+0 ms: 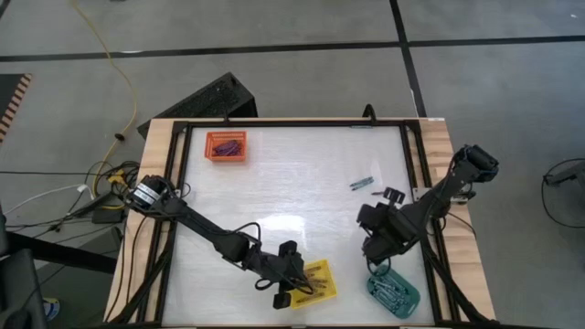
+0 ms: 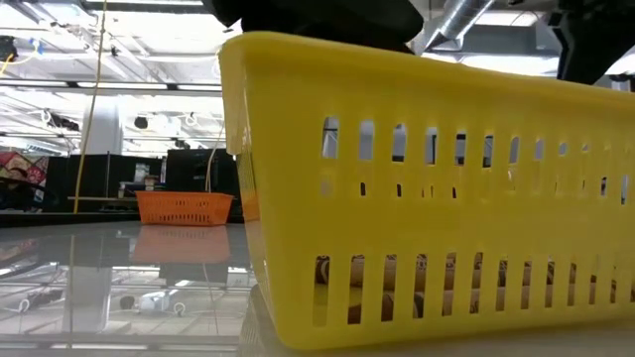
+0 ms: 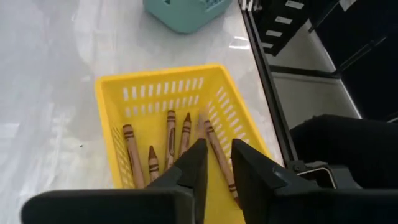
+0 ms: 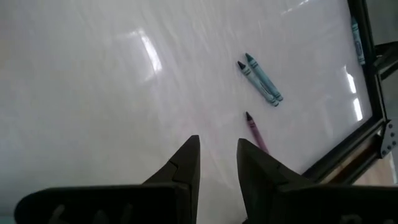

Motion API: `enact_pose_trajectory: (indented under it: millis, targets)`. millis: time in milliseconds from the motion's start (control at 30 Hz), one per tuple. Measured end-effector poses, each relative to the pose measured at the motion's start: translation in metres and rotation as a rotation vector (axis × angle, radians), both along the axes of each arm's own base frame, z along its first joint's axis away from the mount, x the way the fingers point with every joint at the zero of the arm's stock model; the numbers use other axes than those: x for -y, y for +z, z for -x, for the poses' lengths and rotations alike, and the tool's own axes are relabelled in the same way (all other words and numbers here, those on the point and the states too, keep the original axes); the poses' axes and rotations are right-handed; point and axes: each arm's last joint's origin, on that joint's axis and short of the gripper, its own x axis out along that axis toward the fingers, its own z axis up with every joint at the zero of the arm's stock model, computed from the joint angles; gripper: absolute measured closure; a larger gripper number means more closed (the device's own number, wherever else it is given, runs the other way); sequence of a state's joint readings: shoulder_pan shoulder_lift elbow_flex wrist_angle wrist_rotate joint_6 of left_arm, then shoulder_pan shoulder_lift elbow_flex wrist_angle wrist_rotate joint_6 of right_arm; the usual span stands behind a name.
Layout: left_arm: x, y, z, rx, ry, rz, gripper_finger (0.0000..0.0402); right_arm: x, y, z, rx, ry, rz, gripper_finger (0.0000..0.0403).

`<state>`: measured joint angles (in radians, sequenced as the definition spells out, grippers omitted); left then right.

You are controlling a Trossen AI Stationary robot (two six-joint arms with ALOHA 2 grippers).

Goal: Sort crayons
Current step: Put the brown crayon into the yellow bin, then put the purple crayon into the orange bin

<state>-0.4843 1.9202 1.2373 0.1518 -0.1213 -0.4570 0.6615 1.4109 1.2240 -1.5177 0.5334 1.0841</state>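
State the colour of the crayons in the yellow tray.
Brown crayons, best seen in the left wrist view.

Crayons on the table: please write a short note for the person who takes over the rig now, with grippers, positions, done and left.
Left gripper: open, empty, above the yellow tray, which holds brown crayons.
Right gripper: open, empty, over the bare table near the teal tray.
Done: the yellow tray, the teal tray and the orange tray each already hold crayons.
Left: two teal-blue crayons side by side and one purple crayon lie loose on the table by the right gripper.
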Motion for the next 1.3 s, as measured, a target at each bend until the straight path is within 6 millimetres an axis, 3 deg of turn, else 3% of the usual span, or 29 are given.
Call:
enact_pose_trajectory:
  millis: [267, 500, 733, 900, 1067, 1300]
  targets:
    - [0.002, 0.001, 0.001, 0.024, -0.023, -0.040, 0.0289, 0.016, 0.000, -0.008, -0.080, 0.000, -0.001, 0.0303]
    - [0.009, 0.001, 0.005, 0.010, -0.189, -0.028, 0.0270, 0.041, -0.009, -0.016, -0.266, 0.002, -0.098, 0.0303]
    - [0.026, 0.000, 0.026, -0.033, -0.276, -0.181, 0.0269, 0.065, -0.034, -0.014, -0.449, 0.062, -0.157, 0.0301]
    - [0.038, 0.011, 0.046, -0.019, -0.272, -0.323, 0.0269, 0.087, -0.053, -0.010, -0.411, 0.040, -0.218, 0.0280]
    - [0.041, 0.022, 0.061, -0.020, -0.235, -0.449, 0.0269, 0.110, -0.072, -0.003, -0.420, -0.024, -0.247, 0.0254]
    - [0.034, 0.033, 0.073, -0.046, -0.198, -0.544, 0.0269, 0.139, -0.092, 0.002, -0.426, -0.092, -0.329, 0.0269]
